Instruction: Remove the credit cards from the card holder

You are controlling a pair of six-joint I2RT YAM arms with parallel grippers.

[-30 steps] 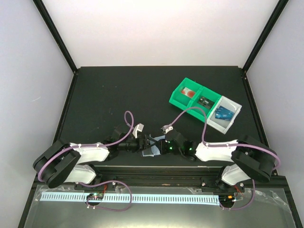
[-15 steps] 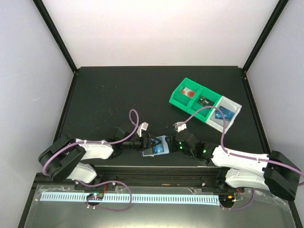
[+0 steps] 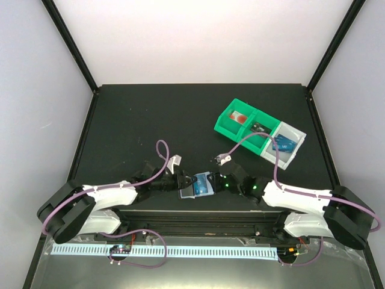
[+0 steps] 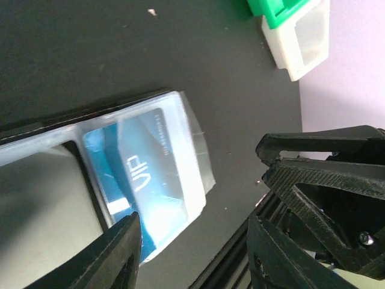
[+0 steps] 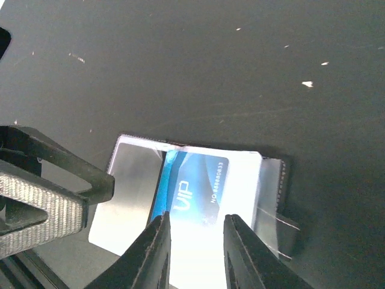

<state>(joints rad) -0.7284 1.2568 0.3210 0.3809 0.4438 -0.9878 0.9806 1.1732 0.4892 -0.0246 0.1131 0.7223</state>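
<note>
The card holder (image 3: pixel 190 192) lies unfolded on the table's near edge, between my two grippers. A bright-blue credit card (image 3: pixel 203 183) marked VIP sits in its right panel. In the left wrist view the holder (image 4: pixel 187 141) and card (image 4: pixel 129 165) lie just ahead of my left gripper (image 4: pixel 192 256), which is open, one finger (image 4: pixel 117 256) over the card's corner. My right gripper (image 5: pixel 195 253) hovers over the holder (image 5: pixel 129 180) and card (image 5: pixel 201 180), jaws a little apart, nothing pinched. From above, the left gripper (image 3: pixel 182 182) and right gripper (image 3: pixel 216 180) flank the holder.
A green-and-grey compartment tray (image 3: pixel 227 123) stands at the back right, with a red-and-white item, a dark green item and another blue card (image 3: pixel 283 143) in its bins. The tray's corner (image 4: pixel 298 36) shows in the left wrist view. The table's front rail runs on the near side of the holder.
The holder, earlier hidden between the grippers, now lies unfolded with the blue card showing. The right arm has moved to the right and its jaws parted slightly. The left jaws have narrowed.
</note>
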